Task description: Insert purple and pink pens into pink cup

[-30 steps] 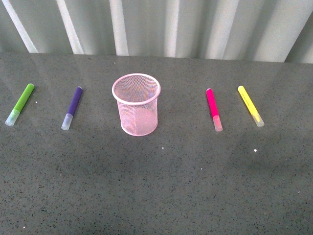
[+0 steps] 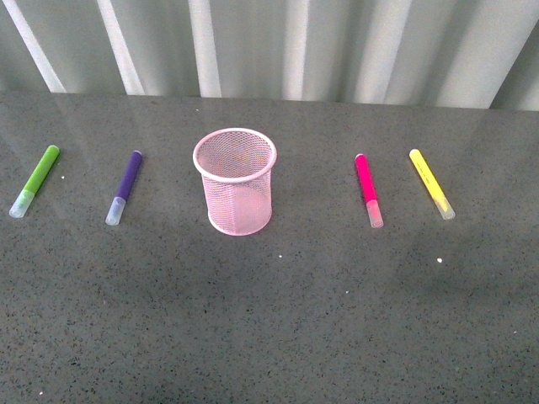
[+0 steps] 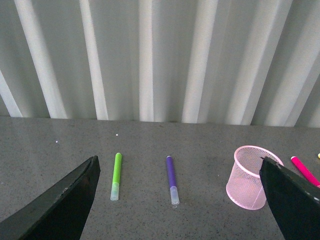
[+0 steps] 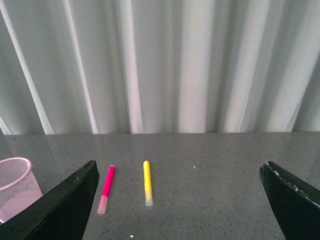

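Pens lay flat on the speckled grey stone worktop (image 2: 269, 328), neither of the wanted two yet in the holder. The short, thick dark purple pen (image 2: 125, 184) with its frosted clear cap sat to the robot's left of the light pink wire-mesh cup (image 2: 241, 206). The matching magenta-pink pen (image 2: 367, 187) sat to its right, and each was well apart from the cup. The pink cup stood upright with its rolled rim facing up, so I judged a pen could go in from above. A lime-green marker (image 2: 37, 177) and a yellow marker (image 2: 430, 181) lay further out and were not wanted. The left pincer (image 3: 179, 161) hung above the worktop, spread wide and empty, looking toward the purple pen. The right pincer (image 4: 179, 164), equally wide and empty, faced the pink pen. I reckoned that layout suited one arm per pen.
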Controlling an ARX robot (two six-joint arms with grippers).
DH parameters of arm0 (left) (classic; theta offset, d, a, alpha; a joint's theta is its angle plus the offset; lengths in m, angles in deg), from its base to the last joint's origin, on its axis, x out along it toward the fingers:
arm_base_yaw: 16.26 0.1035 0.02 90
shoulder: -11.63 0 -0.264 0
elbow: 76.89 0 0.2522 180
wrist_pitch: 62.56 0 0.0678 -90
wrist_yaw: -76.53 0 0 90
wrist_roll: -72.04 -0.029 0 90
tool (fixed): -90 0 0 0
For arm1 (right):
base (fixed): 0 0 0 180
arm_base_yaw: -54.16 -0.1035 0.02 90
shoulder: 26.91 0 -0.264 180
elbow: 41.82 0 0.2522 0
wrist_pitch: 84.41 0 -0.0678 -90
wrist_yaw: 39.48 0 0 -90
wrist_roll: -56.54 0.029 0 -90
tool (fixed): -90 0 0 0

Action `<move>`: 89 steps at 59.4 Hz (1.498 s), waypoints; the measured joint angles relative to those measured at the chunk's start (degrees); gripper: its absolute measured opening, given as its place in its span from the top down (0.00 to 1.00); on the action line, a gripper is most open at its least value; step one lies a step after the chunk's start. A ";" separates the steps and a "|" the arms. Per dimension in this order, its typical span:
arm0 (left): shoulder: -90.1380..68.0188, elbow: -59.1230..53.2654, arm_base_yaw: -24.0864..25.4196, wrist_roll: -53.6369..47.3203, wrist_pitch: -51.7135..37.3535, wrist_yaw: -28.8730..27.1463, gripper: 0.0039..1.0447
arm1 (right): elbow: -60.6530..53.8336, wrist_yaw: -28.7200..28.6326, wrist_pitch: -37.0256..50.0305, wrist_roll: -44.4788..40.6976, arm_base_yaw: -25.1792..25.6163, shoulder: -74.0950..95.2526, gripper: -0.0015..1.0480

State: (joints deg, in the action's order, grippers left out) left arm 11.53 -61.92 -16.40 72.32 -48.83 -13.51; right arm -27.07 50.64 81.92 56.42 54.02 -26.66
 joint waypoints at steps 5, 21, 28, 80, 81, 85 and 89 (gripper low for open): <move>0.00 0.00 0.00 0.00 0.00 0.00 0.06 | 0.00 0.00 0.00 0.00 0.00 0.00 0.07; 0.00 0.00 0.00 0.00 0.00 0.00 0.06 | 0.00 -0.02 0.00 -0.02 0.00 0.00 0.07; 0.00 0.00 0.00 0.00 0.00 0.00 0.06 | 0.00 0.00 0.00 0.00 0.00 0.00 0.07; -71.47 26.56 -1.25 7.26 -18.47 -6.36 0.06 | 0.00 -0.02 0.00 0.00 0.00 0.00 0.07; -72.70 27.41 -1.36 7.10 -18.43 -6.54 0.06 | 0.00 -0.02 0.00 0.00 0.00 0.00 0.07; -79.28 32.33 -2.10 6.25 -19.47 -9.11 0.06 | 0.00 -0.02 0.00 0.00 0.00 0.00 0.07; -85.64 39.15 -2.64 6.32 -18.36 -9.14 0.06 | 0.00 -0.02 0.00 -0.02 0.00 0.00 0.07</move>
State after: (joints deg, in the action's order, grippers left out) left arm -74.10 -22.77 -19.04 78.63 -67.19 -22.64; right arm -27.07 50.62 81.92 56.40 54.02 -26.66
